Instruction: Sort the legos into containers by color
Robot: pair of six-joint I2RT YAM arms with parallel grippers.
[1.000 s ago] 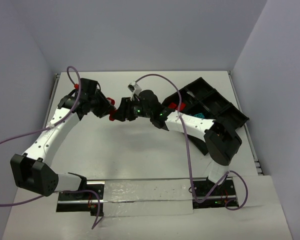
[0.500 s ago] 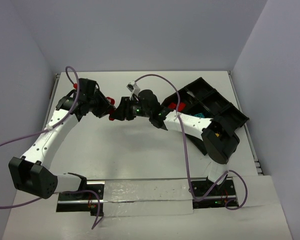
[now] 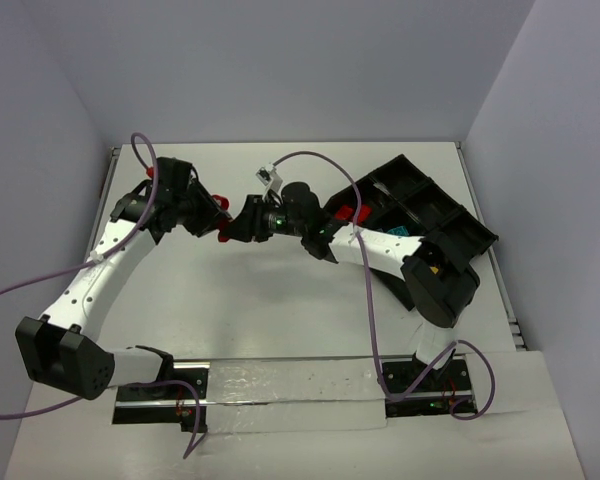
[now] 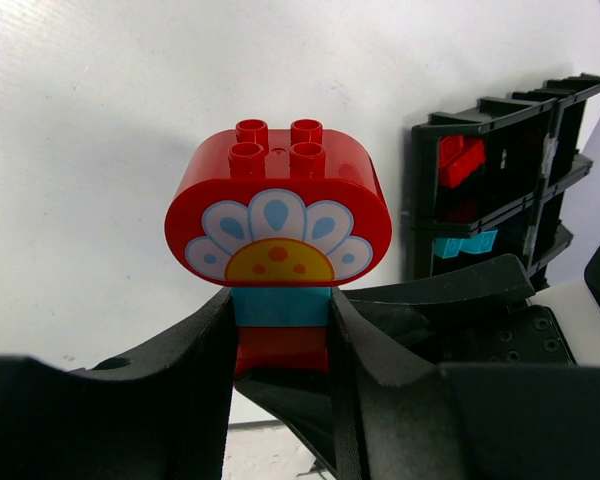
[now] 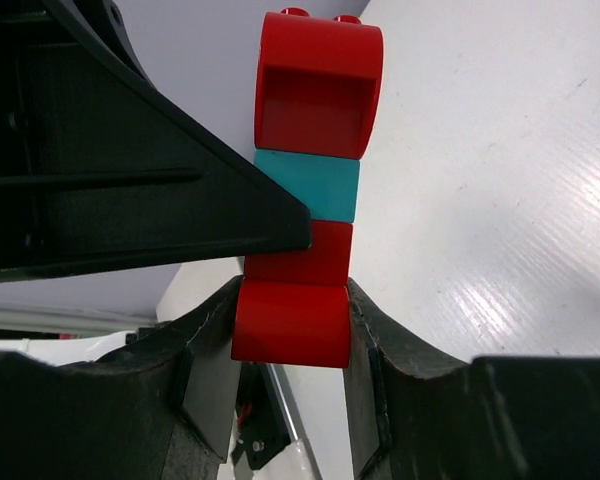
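Left jaws and right jaws clamped on one red-and-cyan lego clump (image 4: 278,215), one black tray (image 3: 412,172) nearby.

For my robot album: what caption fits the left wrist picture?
Left gripper clamps a flower-topped brick stack, with the tray behind at right.

Glossy smooth plastic legos (image 4: 278,215), matt plastic tray (image 4: 420,180), faintly shiny table (image 4: 100,120).

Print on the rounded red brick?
Brick shows a flower: white petals, blue drops, yellow centre. Left wrist view.
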